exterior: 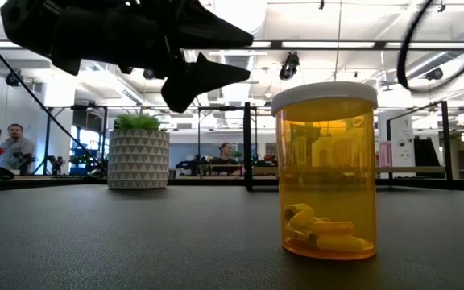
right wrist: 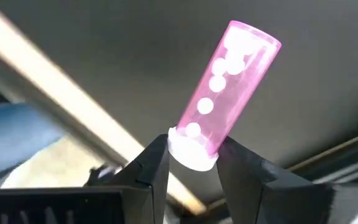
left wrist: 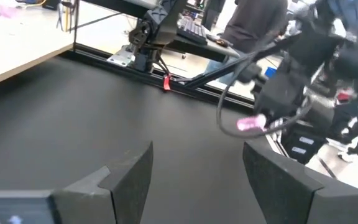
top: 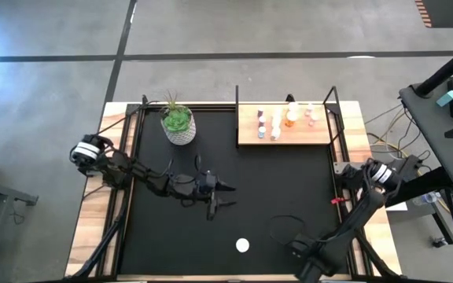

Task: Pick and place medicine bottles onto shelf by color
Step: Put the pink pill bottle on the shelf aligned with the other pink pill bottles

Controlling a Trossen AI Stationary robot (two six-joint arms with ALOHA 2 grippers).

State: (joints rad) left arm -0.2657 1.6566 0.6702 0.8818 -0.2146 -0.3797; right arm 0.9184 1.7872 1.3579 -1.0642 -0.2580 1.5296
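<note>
Near the mat's six o'clock edge, a pink bottle (right wrist: 229, 93) is pinched at its white cap by the right gripper (right wrist: 193, 163). At the centre, the left gripper (top: 220, 195) is held empty, fingers spread. An orange bottle (exterior: 326, 169) stands at six o'clock; other bottles (top: 283, 119) are seen on the shelf (top: 321, 135) at one o'clock.

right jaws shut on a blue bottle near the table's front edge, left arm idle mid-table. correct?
Not blue: the right wrist view shows the right gripper shut on a pink bottle, gripped at its white cap end. The rest holds: in the high view it sits near the table's front edge, and the left gripper waits mid-table, open and empty.
</note>
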